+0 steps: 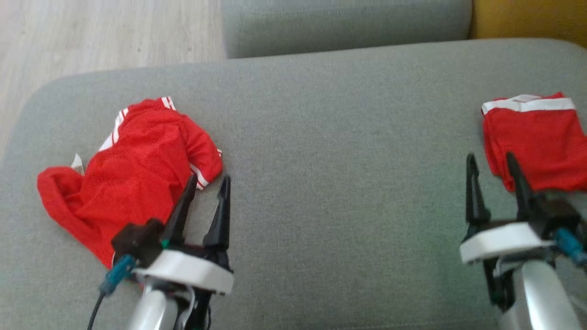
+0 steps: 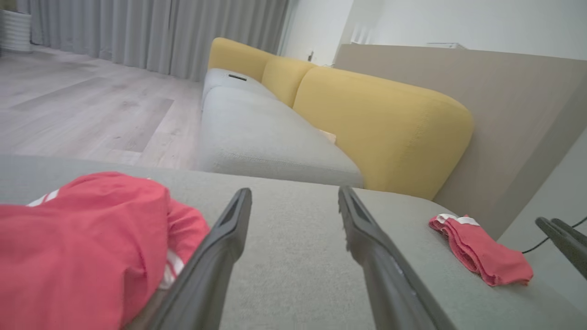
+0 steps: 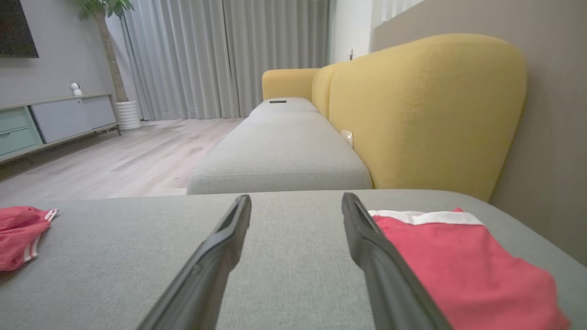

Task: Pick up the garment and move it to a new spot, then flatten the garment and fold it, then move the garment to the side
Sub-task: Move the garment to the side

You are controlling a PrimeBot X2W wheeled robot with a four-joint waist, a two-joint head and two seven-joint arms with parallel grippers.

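A crumpled red mesh garment with white stripes lies on the left of the grey cushion. It shows again as the crumpled garment at the lower left of the left wrist view and the crumpled garment at the left edge of the right wrist view. My left gripper hovers open just right of it, its left finger over the hem. A folded red garment with a white band rests at the far right; my right gripper stands open at its left edge, empty.
A second grey seat and a yellow backrest lie beyond the cushion. Pale wood floor drops off at the far left. In the wrist views, the yellow backrest and a grey wall panel border the right side.
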